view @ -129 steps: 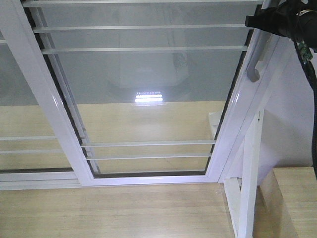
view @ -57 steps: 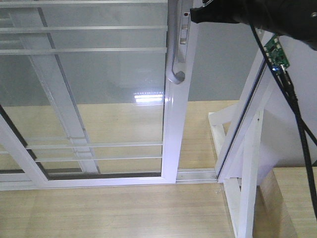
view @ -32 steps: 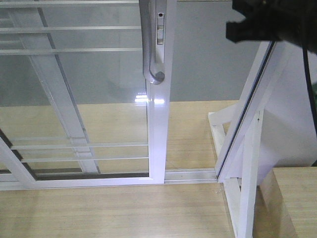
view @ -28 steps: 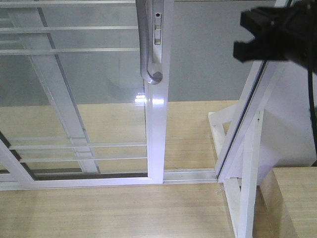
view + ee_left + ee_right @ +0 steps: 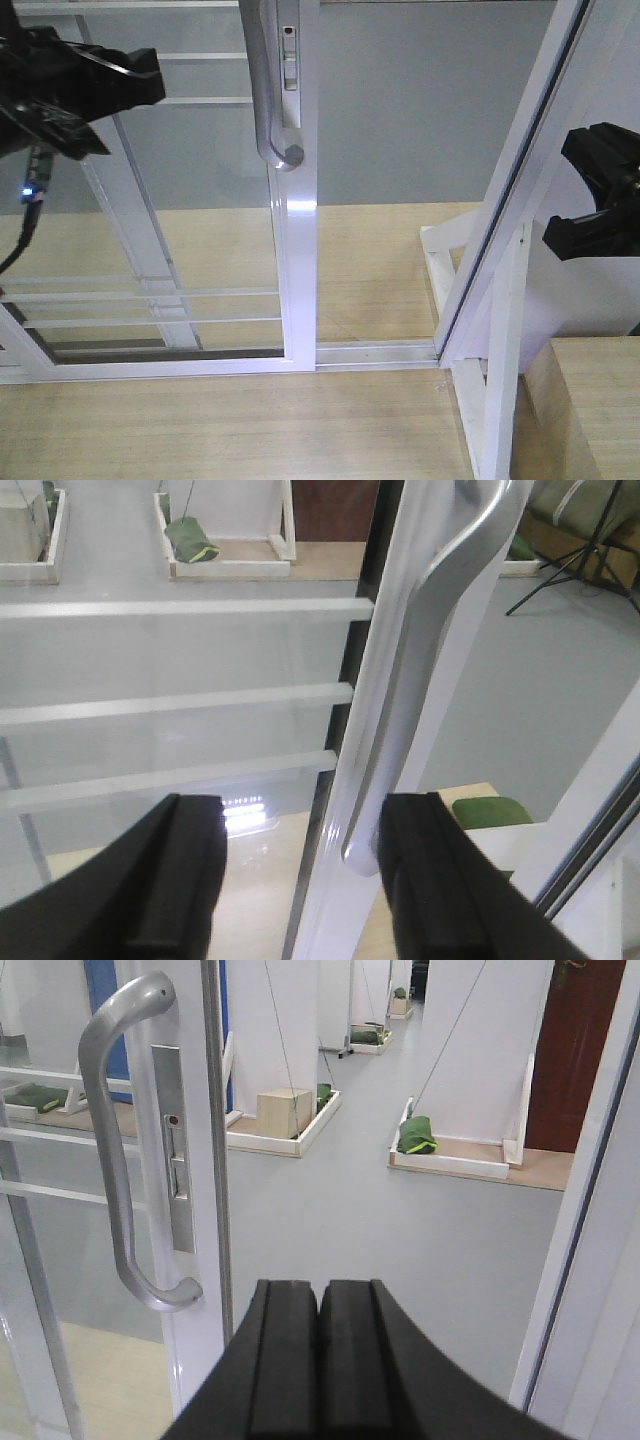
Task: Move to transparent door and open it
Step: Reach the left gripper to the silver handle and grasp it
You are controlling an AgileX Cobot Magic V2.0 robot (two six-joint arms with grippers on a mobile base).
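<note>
The transparent door [image 5: 200,200] has slid left, and a wide gap stands between its white stile [image 5: 296,260] and the outer frame post [image 5: 505,210]. Its curved grey handle [image 5: 268,100] is on the stile. My left gripper [image 5: 140,85] is open at the upper left, short of the handle. In the left wrist view, the handle [image 5: 430,630] and stile show between the spread fingers [image 5: 185,880], beyond them. My right gripper [image 5: 590,195] is shut and empty at the right, by the frame post. In the right wrist view [image 5: 320,1305] it points through the gap, with the handle [image 5: 120,1160] to its left.
A second barred glass panel without a handle [image 5: 130,230] stands behind the door. The floor track [image 5: 375,352] runs across the opening. A white frame brace [image 5: 500,380] and a wooden box [image 5: 590,410] stand at the lower right. Beyond lies grey floor [image 5: 400,1220] with white-framed stands.
The door has slid well to the left and the gap has widened. My right gripper has come off the handle, moving right. My left gripper has come into view at the upper left.
</note>
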